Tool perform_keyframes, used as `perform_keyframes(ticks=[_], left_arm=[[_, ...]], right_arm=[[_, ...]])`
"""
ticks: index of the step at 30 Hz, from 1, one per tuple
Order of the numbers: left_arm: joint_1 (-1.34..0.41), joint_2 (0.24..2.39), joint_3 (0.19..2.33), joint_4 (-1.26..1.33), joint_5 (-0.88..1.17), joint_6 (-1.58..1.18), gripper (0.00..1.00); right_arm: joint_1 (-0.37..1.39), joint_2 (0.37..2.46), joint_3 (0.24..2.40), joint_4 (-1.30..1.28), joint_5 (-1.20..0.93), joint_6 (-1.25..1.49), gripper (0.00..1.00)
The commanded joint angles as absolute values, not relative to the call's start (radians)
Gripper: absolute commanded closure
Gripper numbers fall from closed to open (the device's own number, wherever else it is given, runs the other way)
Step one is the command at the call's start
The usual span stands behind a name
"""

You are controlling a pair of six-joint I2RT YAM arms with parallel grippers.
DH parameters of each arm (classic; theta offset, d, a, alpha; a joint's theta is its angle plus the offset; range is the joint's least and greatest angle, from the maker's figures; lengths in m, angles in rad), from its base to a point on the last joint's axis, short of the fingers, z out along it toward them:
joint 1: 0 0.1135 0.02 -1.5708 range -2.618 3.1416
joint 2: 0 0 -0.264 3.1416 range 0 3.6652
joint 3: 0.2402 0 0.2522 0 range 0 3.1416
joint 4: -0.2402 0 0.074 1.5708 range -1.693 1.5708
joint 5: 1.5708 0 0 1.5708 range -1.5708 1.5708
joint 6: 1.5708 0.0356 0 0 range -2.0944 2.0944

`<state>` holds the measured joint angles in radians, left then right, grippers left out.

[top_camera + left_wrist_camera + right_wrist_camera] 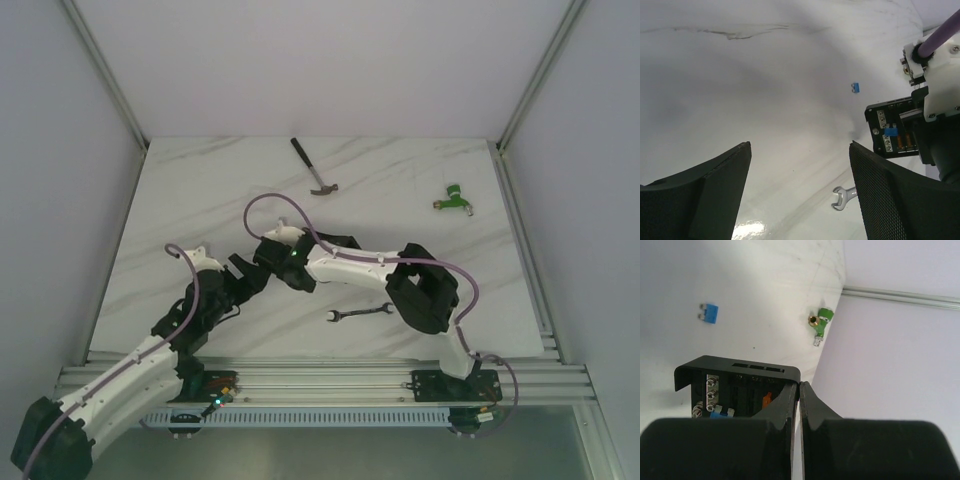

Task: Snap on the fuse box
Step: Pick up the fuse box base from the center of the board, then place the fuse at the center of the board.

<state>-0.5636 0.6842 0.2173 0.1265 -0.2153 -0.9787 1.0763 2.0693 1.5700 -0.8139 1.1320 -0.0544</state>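
Note:
The fuse box (735, 377) is a small black open box with screw terminals, a blue fuse and orange fuses inside. My right gripper (800, 386) is shut, pinching the box's right wall at its top corner. In the left wrist view the fuse box (892, 132) hangs from the right gripper at the right, its open face towards the camera. My left gripper (800, 147) is open and empty, low over bare table just left of the box. In the top view the left gripper (243, 272) and right gripper (268, 252) meet at table centre-left; the box is partly hidden behind the right arm.
A loose blue fuse (855, 87) lies on the table beyond the box; it also shows in the right wrist view (708, 313). A small wrench (357, 313) lies near the front. A hammer (313, 168) and a green fitting (453, 198) lie at the back.

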Motion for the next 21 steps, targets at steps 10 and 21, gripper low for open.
perform_keyframes(ticks=[10,21], left_arm=[[-0.56,0.535,0.172,0.053,-0.283,-1.02,0.12],[-0.56,0.506,0.166,0.043,-0.3,-1.029,0.12]], right_arm=[[1.032,2.067,1.519,-0.863,1.307,-0.104,1.0],[1.039,2.073,1.457,-0.801,1.284,-0.163,1.0]])
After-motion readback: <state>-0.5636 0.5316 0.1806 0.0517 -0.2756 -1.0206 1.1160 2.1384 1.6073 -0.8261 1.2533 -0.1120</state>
